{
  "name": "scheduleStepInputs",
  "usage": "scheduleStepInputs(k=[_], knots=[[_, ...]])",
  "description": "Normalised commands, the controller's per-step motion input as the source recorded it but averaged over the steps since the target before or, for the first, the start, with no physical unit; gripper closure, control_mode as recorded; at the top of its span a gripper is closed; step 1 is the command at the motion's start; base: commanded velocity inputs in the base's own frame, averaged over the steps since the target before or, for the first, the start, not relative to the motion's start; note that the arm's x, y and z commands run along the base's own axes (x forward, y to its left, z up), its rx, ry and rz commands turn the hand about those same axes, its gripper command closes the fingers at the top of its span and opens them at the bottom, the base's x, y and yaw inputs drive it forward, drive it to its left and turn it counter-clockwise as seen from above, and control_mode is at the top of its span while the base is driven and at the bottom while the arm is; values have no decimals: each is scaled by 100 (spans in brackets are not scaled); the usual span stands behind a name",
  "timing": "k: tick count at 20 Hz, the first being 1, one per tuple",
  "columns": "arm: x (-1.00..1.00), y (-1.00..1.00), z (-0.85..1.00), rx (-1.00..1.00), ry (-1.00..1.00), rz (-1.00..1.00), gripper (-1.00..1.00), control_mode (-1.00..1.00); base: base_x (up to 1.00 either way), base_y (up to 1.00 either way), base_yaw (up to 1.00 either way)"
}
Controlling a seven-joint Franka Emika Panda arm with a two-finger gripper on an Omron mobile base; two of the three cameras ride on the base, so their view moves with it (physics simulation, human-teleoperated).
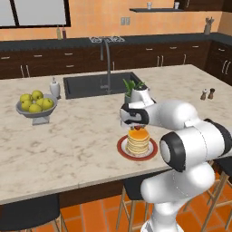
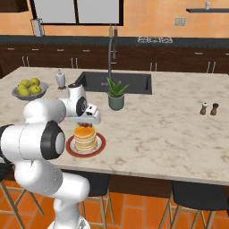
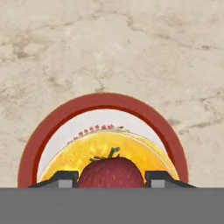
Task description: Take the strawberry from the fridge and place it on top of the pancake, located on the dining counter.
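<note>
A small red strawberry (image 3: pixel 111 173) sits between my gripper's (image 3: pixel 111 180) two dark fingertips, which press close against its sides. It hangs right over the top of the golden pancake (image 3: pixel 131 151) stack on a red-rimmed plate (image 3: pixel 105 99). In the left base view the gripper (image 1: pixel 136 124) points down with the strawberry (image 1: pixel 137 128) at the top of the pancake (image 1: pixel 137 141). From the right side, the gripper (image 2: pixel 85 122), strawberry (image 2: pixel 85 125) and pancake (image 2: pixel 85 137) line up the same way on the dining counter (image 2: pixel 156 125). The fridge is out of view.
A potted plant (image 1: pixel 135 89) stands just behind the plate, with the dark sink (image 1: pixel 90 84) and curved tap (image 1: pixel 107 59) beyond. A bowl of yellow fruit (image 1: pixel 36 106) and a white bottle (image 1: pixel 55 87) sit to the left, two shakers (image 1: pixel 207 94) to the right. Stools line the near edge.
</note>
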Motion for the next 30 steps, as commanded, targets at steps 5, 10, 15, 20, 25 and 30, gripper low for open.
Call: scheduleStepInputs(k=[5,10,15,20,25,30], knots=[[-35,0,1,0,0,0,-100,-100,0,0,0],[-57,0,27,0,-3,0,-100,-100,0,0,0],[-68,6,89,-1,-16,0,-100,-100,0,0,0],[-89,44,88,-1,-35,0,-100,-100,0,0,0],[-100,85,14,0,-9,-1,-100,-100,0,0,0],[-100,80,-5,-4,-1,0,-100,-100,0,0,0]])
